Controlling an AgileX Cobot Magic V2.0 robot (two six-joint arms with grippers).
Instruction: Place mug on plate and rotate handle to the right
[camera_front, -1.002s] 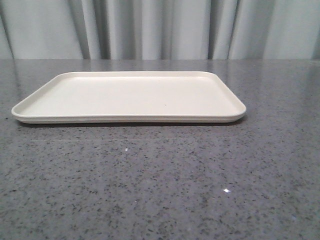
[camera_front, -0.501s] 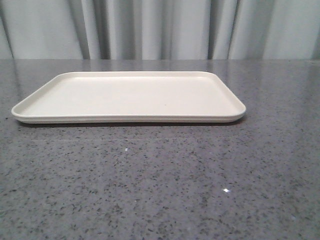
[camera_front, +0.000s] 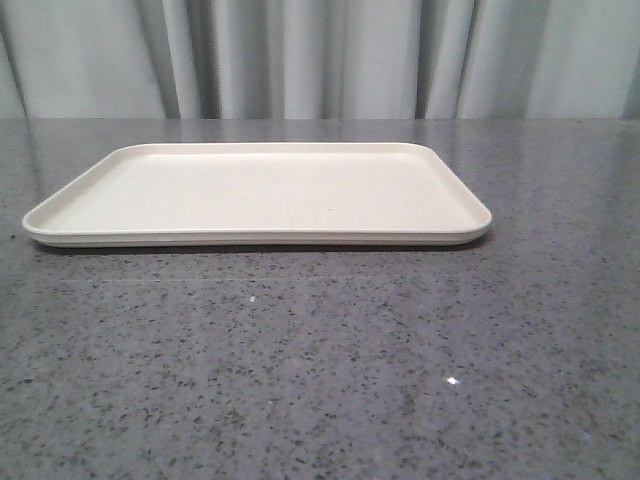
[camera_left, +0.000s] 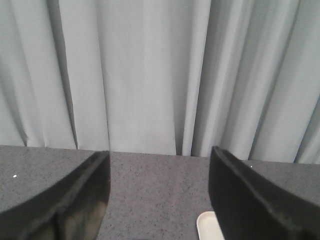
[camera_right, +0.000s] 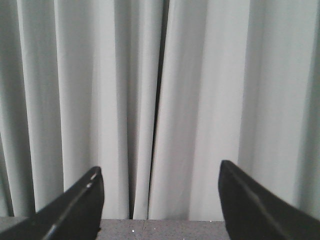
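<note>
The cream-white plate lies flat on the grey stone table, across the middle of the front view, with nothing on it. The mug and its handle are out of view in every frame. Neither arm shows in the front view. My left gripper is open, its dark fingers spread wide over bare tabletop, and a corner of the plate peeks in beside one finger. My right gripper is open too, facing the curtain with nothing between its fingers.
A pale grey pleated curtain hangs along the far edge of the table. The speckled grey tabletop stretches from the plate to the near edge.
</note>
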